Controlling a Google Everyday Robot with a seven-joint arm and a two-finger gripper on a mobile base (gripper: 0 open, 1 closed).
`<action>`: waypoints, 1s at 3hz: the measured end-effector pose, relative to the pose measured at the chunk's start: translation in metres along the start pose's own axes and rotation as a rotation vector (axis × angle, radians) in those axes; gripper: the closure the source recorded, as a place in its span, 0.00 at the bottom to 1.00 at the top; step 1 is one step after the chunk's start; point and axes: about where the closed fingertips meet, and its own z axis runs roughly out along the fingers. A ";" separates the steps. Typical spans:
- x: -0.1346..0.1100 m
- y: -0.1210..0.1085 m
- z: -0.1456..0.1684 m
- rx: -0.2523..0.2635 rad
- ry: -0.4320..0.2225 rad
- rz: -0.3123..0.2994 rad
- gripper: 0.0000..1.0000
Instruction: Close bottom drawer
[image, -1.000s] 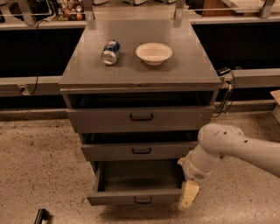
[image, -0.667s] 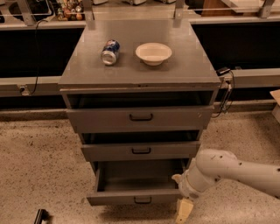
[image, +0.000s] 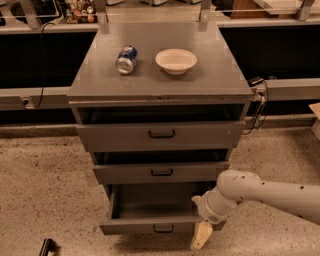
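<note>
Bottom drawer (image: 152, 205), lowest of three grey metal drawers w/ a small black bar handle, sits pulled well out of the grey metal cabinet (image: 210, 75), plain interior showing. A white robot arm (image: 260, 192) reaches in from the cabinet's right. Its cream tool (image: 201, 237) hangs at the drawer front's right end, low by the cabinet's base. It's open. Vs 1 sec ago, the tool has dropped and edged left toward the front panel. Drawer hasn't budged, so the push prob. hasn't begun.
</note>
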 end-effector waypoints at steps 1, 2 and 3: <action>0.013 -0.012 0.049 -0.003 -0.070 0.042 0.00; 0.021 -0.030 0.100 0.108 -0.236 0.046 0.00; 0.045 -0.014 0.127 0.128 -0.295 0.057 0.00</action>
